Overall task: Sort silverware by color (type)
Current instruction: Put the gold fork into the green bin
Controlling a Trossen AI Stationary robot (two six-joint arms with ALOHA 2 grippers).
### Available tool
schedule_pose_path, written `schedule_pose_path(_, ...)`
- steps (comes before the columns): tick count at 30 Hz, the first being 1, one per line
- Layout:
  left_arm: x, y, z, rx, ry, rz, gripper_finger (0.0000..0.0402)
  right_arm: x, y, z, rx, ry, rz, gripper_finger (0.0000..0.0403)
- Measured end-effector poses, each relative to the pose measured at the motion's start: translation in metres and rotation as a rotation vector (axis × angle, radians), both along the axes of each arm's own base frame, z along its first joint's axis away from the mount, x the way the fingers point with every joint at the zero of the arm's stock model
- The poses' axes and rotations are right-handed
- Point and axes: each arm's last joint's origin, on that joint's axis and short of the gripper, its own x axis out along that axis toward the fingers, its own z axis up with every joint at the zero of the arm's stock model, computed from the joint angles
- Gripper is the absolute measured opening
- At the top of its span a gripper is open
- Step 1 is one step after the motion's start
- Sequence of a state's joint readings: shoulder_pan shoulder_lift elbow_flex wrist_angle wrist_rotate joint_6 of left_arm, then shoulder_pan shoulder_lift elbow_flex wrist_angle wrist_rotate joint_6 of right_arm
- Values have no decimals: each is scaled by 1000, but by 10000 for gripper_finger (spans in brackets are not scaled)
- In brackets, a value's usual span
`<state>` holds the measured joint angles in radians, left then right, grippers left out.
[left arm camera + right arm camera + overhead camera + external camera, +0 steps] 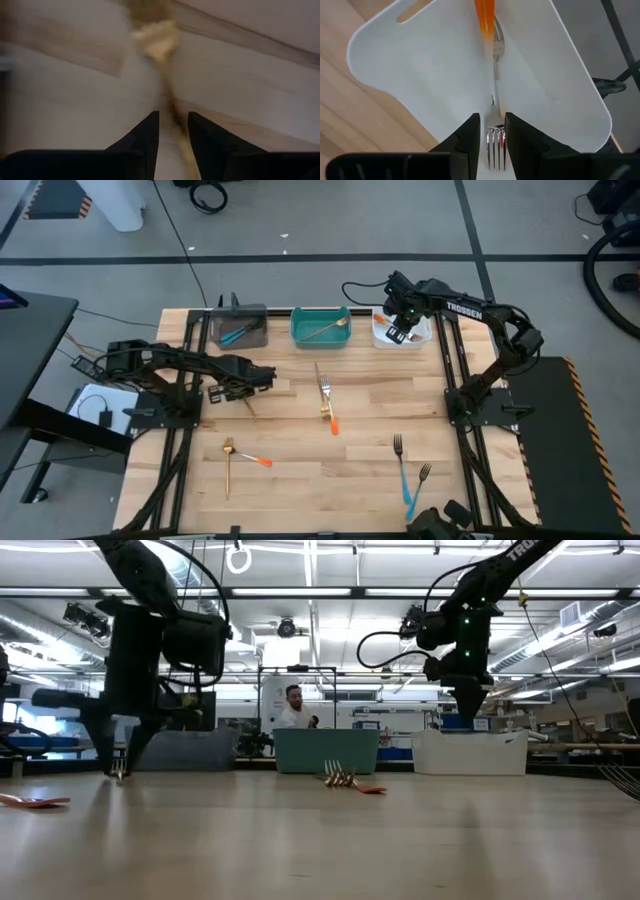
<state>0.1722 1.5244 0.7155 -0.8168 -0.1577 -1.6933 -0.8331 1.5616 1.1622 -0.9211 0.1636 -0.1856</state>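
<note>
Silverware for sorting lies partly loose on the pale wooden butcher-block table [300, 480] and partly in three rectangular bins along the upper edge of the high view, one colour to each. The grey bin [243, 326] at upper left holds a blue-handled piece, the teal bin [320, 326] in the middle a gold one, and the white bin [400, 332] at upper right the orange-handled ones.

The right gripper [492, 135] hangs over the white bin, its fingers part open and empty above orange-handled forks with silver tines [495, 145]. The forks lie flat in the bin below the fingers. They look already released among their own colour.

The left gripper [172, 132] is low at the left middle of the high view, its fingers a little apart and straddling a slim gold utensil [160, 45]. That piece lies flat, its long axis running away from the fingers, broad end farthest off. Whether it is clamped I cannot tell.

Still loose: a gold fork [324, 392] with an orange-handled fork [333, 422] near centre, only the latter's tines toward the bins; a gold fork [229, 465] crossed by an orange-handled piece [258, 461] at lower left; two blue-handled forks [402, 470] at lower right, tines up-frame.
</note>
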Motion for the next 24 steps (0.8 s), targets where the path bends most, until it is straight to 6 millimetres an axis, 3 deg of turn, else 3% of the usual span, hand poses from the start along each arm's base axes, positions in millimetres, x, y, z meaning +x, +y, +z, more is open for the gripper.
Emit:
schedule_pose_path(9,-6,1,-13,5,3,-21,108,0,0,0,-6,-4,0,96)
schedule_pose_path(14,-7,1,-14,11,6,-61,62,0,0,0,-6,-5,0,96)
schedule_pose_path(17,-3,2,-10,10,4,-134,22,1,-1,0,-6,-5,0,96)
schedule_pose_path(24,20,-5,21,12,-118,-291,21,0,0,0,-5,-5,1,96)
